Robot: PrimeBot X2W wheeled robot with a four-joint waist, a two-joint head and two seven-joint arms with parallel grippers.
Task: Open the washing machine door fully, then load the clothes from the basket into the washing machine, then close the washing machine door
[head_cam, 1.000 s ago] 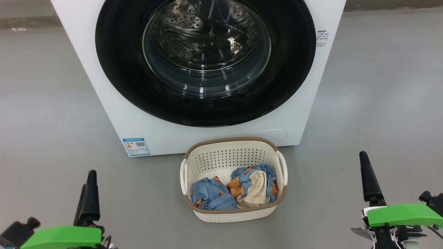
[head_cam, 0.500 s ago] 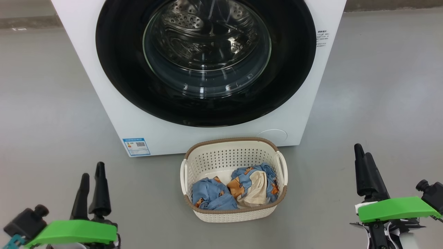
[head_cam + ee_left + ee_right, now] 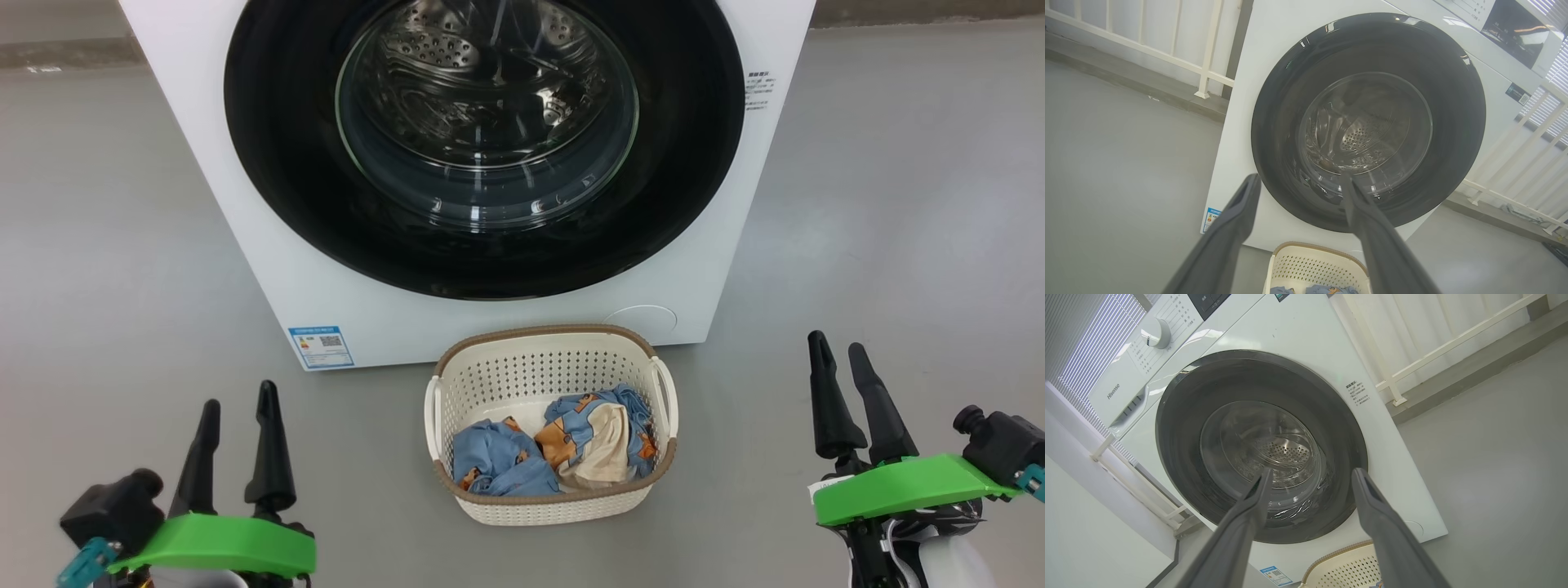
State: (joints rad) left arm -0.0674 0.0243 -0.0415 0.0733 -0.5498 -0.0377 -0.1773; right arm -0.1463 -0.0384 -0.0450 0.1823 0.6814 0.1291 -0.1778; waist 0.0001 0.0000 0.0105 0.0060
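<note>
left gripper [image 3: 237, 395] near left above the floor, fingers parted, empty. washing machine door [image 3: 277, 163] sits closed on the washing machine [image 3: 269, 269], far centre. basket [image 3: 547, 331] just in front of it, clothes [image 3: 555, 445] inside. right gripper [image 3: 834, 341] near right, fingers parted, empty.

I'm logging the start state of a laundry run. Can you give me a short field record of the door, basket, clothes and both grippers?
door: shut on the machine
basket: on the floor, before the machine
clothes: in the basket
left gripper: open, empty, left of basket
right gripper: open, empty, right of basket
progress: door not yet opened
</note>
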